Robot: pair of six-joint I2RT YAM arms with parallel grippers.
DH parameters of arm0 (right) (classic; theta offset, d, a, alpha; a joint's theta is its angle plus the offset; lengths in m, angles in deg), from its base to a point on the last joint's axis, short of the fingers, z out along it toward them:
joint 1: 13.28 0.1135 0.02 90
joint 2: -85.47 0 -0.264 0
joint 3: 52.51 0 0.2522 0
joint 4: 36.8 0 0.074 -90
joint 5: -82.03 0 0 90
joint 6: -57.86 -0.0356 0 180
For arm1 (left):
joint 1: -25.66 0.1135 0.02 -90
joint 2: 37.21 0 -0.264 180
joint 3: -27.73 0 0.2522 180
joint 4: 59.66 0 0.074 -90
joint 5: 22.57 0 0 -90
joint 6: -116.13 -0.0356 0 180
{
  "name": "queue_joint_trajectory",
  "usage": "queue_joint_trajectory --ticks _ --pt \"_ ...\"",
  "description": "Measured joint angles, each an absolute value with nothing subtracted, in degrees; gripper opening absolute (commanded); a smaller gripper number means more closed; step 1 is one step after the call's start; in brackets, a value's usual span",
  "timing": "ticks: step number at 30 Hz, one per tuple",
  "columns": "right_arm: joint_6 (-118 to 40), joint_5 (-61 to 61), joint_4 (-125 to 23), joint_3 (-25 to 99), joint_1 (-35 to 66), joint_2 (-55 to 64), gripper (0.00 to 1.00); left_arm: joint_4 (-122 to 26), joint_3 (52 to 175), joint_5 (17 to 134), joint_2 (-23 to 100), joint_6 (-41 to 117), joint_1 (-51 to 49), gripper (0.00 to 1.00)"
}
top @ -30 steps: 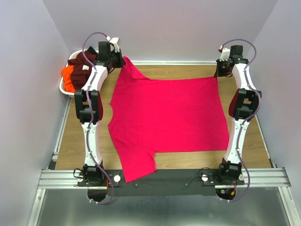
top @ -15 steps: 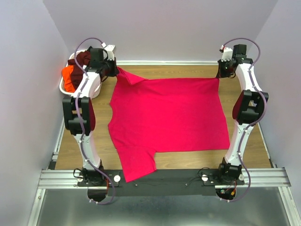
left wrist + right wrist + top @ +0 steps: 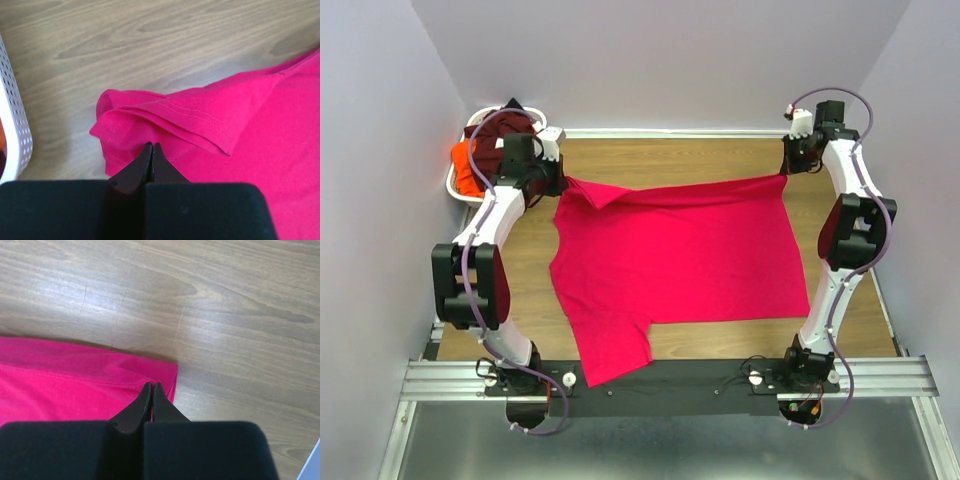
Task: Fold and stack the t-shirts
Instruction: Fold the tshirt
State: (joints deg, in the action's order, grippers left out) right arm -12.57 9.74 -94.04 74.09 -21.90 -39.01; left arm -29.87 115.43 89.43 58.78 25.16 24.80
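Note:
A bright pinkish-red t-shirt [image 3: 675,250] lies spread on the wooden table. My left gripper [image 3: 564,180] is shut on its far left sleeve, which is bunched and folded in the left wrist view [image 3: 175,120]. My right gripper [image 3: 786,170] is shut on the shirt's far right corner, seen in the right wrist view [image 3: 155,375]. Both hold the far edge lifted a little off the table. A dark maroon t-shirt [image 3: 510,122] and an orange t-shirt [image 3: 465,165] lie in the basket at the far left.
The white oval basket [image 3: 457,190] stands at the far left corner; its perforated wall shows in the left wrist view [image 3: 15,130]. Bare wooden table [image 3: 670,155] lies beyond the shirt. Grey walls close the sides and back. A metal rail [image 3: 670,378] runs along the near edge.
Both grippers have pulled the shirt's far edge nearer. The left gripper moved nearer and the sleeve folded over; the left arm swung out to the left. The far edge now lies lower in the view.

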Motion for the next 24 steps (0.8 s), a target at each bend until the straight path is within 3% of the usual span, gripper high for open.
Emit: queue_joint_trajectory --ticks 12,24 --pt "-9.82 9.74 -94.04 70.41 -21.93 -37.75 0.01 -26.37 105.94 87.66 48.49 24.57 23.14 0.00" --pt "-6.23 9.70 -94.15 64.34 -22.14 -34.49 0.00 -22.46 101.74 84.40 48.35 23.21 21.26 0.00"
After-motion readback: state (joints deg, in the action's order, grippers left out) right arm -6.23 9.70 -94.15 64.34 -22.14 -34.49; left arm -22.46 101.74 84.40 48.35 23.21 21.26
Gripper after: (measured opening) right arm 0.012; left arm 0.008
